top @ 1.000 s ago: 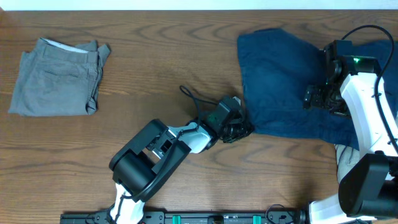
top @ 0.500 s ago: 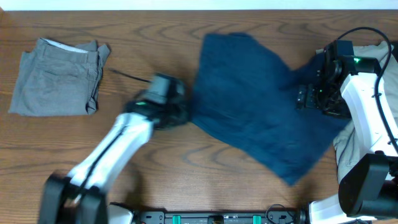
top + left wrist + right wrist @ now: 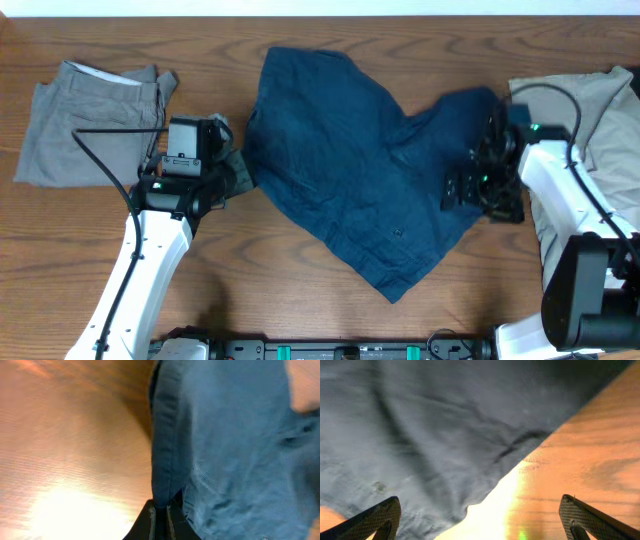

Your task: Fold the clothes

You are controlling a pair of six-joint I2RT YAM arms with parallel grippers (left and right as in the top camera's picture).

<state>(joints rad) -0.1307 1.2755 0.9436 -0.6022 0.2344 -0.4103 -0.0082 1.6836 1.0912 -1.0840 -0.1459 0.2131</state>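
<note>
The dark navy blue cotton shorts [image 3: 350, 190] lie spread mid-surface, their long axis slanting from far left to near right. The left jaws are clamped on the shorts' left edge, with the cloth running away rightward. The right jaws hang wide apart over the right side. Bare brown wooden surface [image 3: 300, 300] lies nearer. Folded grey shorts [image 3: 90, 125] sit far left and a beige garment [image 3: 590, 110] far right.
</note>
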